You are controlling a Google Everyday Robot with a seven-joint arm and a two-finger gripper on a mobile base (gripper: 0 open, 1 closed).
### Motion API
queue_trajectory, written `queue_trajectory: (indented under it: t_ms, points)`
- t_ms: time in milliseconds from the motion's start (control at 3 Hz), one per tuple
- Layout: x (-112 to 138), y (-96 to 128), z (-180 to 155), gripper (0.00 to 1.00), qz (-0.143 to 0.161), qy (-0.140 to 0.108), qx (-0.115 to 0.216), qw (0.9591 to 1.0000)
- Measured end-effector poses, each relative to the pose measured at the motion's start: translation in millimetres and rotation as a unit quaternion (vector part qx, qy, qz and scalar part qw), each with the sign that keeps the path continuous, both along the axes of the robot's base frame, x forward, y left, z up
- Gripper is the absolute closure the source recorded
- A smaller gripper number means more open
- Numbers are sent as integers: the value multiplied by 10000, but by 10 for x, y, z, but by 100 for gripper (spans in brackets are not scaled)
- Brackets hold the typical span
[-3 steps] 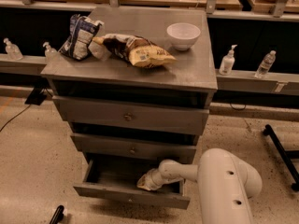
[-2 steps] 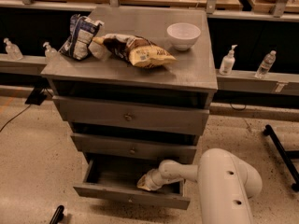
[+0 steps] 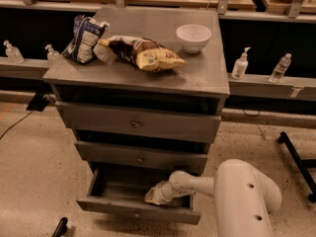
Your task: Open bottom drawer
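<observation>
The bottom drawer [image 3: 133, 207] is the narrowest of the three grey drawers and stands pulled out, its dark inside showing. Its knob is not clear on the front. My gripper [image 3: 154, 196] reaches into the open drawer from the right, just behind the drawer front, on a white arm [image 3: 197, 184]. The mid-sized drawer [image 3: 140, 158] and the widest top drawer [image 3: 136, 123] above it are shut, each with a small round knob.
On the cabinet top [image 3: 207, 73] lie a white bowl [image 3: 193, 36], a yellow-brown chip bag [image 3: 143, 53] and a blue-white bag [image 3: 84, 39]. Bottles [image 3: 240, 64] stand on a ledge behind. A black stand leg [image 3: 296, 157] lies on the floor at right.
</observation>
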State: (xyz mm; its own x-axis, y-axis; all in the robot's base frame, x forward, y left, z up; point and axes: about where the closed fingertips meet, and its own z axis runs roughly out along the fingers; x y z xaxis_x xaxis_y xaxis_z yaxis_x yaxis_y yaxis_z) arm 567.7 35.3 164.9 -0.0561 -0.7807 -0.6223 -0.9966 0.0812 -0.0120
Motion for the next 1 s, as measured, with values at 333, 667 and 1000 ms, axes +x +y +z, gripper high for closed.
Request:
queue_trajectory:
  t_ms: [333, 667, 1000]
  points:
    - [65, 47, 322, 100, 135, -348, 448, 9983]
    - [171, 50, 496, 100, 91, -601, 775, 9951]
    - [220, 51, 354, 100, 32, -523, 747, 9958]
